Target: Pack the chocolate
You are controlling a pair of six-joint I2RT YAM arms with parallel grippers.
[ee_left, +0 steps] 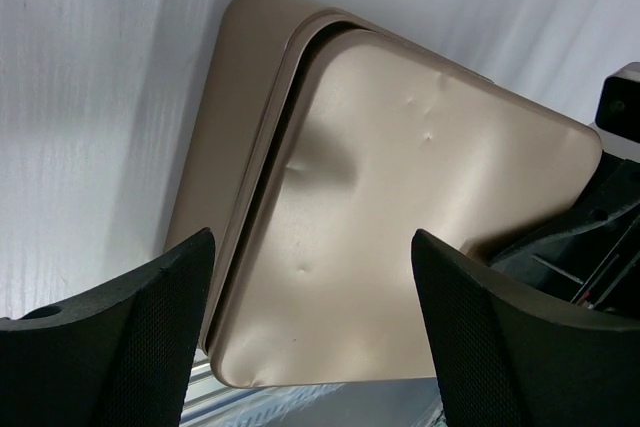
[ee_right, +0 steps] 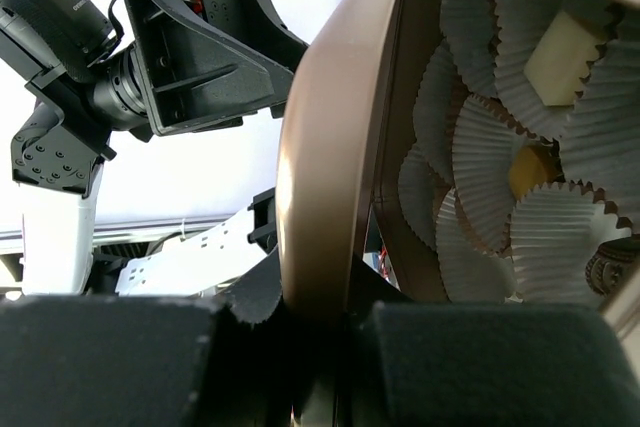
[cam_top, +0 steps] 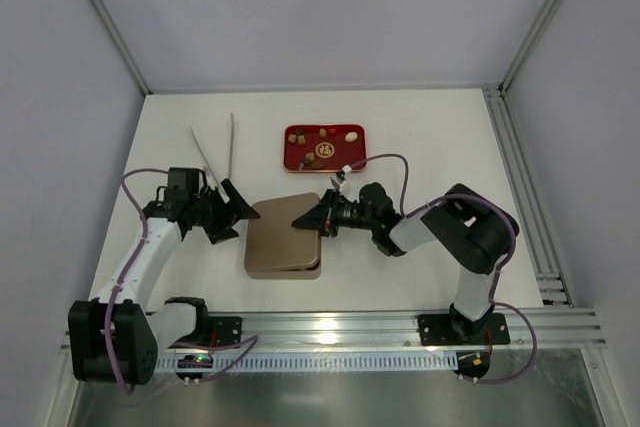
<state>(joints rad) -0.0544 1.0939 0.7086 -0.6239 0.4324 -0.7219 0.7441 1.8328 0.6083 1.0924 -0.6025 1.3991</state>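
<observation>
**Tin base**: gold, rounded square, at the centre of the top view on the white desk. It is lined with white crinkled paper cups.

**Chocolate**, packed part: one cream, cube-shaped sweet sits at upper right of the right wrist view. A tan piece lies below it, and a dark ribbed round one is cut off by the right edge. Each sits in a cup. Several cups in sight look unfilled, and the rest of the interior is hidden.

**Chocolate, unpacked part:** a handful of small loose pieces lies on the red tray, upper centre of the top view, apart from the tin.

**Lid**: dented gold, lying askew over the base so that a band of the base shows along the front edge. It is lifted along the edge the right hand holds and is not seated.

**Right hand**: clamped on the lid's edge, at the bottom of its own view.

**Left hand**: jaws wide apart, gripping nothing, just beside the tin's left side.

**Tongs**: pale, lying at upper left of the top view, touched by neither hand.

**Status, as judged:** packing is partly done. The tray pieces are left to go into the empty cups, and the lid is left to be seated squarely. Whether the lid is going on or coming off cannot be told.
</observation>
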